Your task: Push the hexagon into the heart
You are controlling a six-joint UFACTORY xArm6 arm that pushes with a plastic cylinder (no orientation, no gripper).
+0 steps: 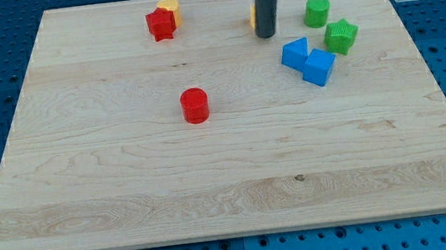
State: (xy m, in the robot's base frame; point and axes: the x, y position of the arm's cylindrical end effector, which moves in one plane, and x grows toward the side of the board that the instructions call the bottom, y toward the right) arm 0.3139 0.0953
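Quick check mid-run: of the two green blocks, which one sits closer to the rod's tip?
The green cylinder, upper-left of the pair. It lies just to the right of my tip, while the green star-like block sits lower and farther right, near the blue blocks.

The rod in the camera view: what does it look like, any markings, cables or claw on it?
It is a plain, straight, dark grey to black cylinder entering from the view's top edge. No claw, cables, labels or markings show on it. Its surface looks smooth and matte, with a faint lighter sheen along one side. My tip is a blunt, flat-looking end, the same width as the shaft.
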